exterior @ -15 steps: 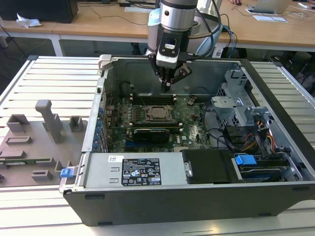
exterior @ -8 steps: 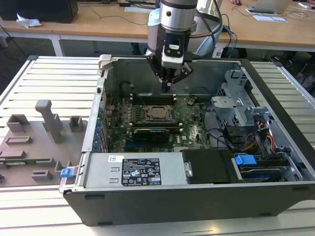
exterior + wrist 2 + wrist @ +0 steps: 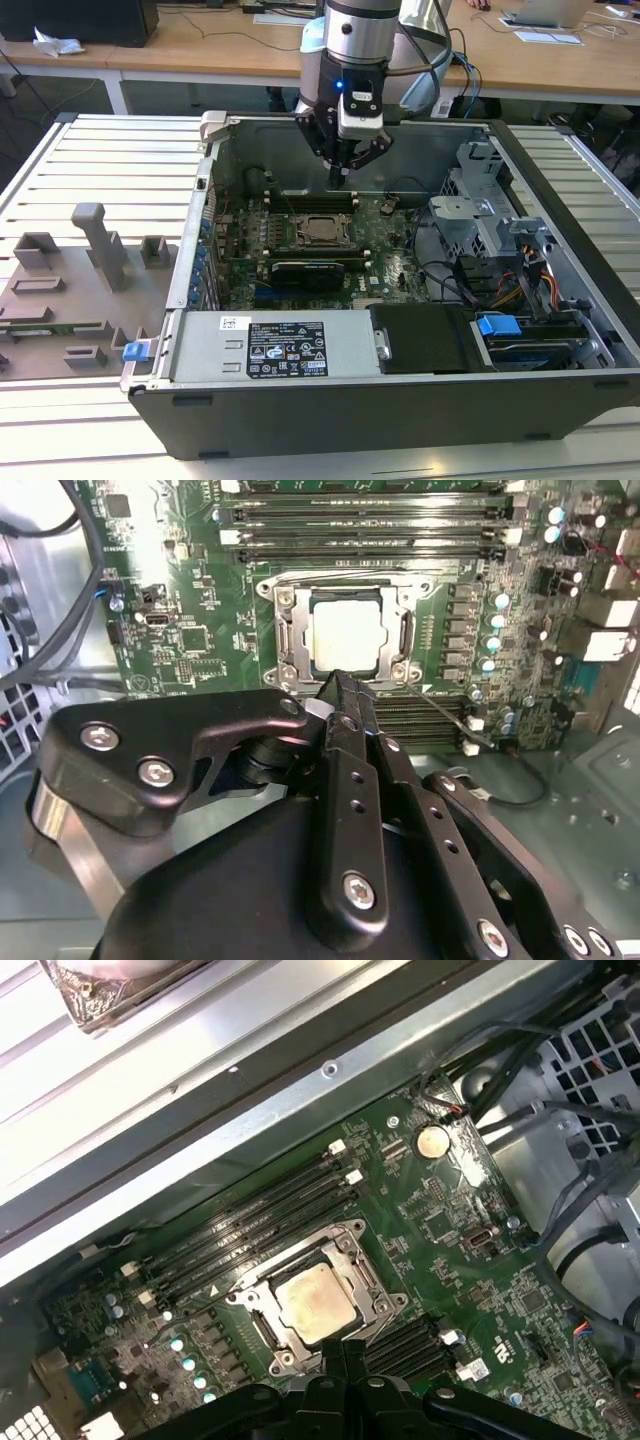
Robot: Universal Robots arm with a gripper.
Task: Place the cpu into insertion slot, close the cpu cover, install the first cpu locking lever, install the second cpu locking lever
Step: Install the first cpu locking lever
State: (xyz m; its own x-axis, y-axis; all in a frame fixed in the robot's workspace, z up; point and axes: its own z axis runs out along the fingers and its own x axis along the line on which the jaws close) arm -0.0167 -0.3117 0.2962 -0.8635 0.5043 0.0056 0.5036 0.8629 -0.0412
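Exterior view, left to right.

- Slatted tabletop (image 3: 100, 160). One grey jig (image 3: 60, 290) with upright holders lies on it at the exterior view's left.
- One open case (image 3: 205, 190) comes next, with the board lying flat inside.
- Mid-board there is one cpu (image 3: 345, 635), seated in the one slot (image 3: 296, 642). Its silver top shows through the opening of the one cover (image 3: 284, 615), which looks to lie down flat around it.
- One graphics card (image 3: 310, 270) sits just near of the slot.
- One gripper (image 3: 343, 178) hangs over the board, a little to the exterior view's right of the cpu. The fingers (image 3: 350, 740) are pressed together and hold nothing. In the second wrist view their tip is just beside the cover's edge; I cannot tell whether it touches.
- One thin lever (image 3: 445, 715) runs out slantwise from a slot corner and seems unlatched. I cannot pick out a second lever.
- One drive cage (image 3: 480, 200) stands at the exterior view's right.

Judgement: chip placement and cover closing look done, and the first lever is the step in hand. It calls for the closed tip to press on the thin rod alone, swinging it down under its catch, clear of the chip top.
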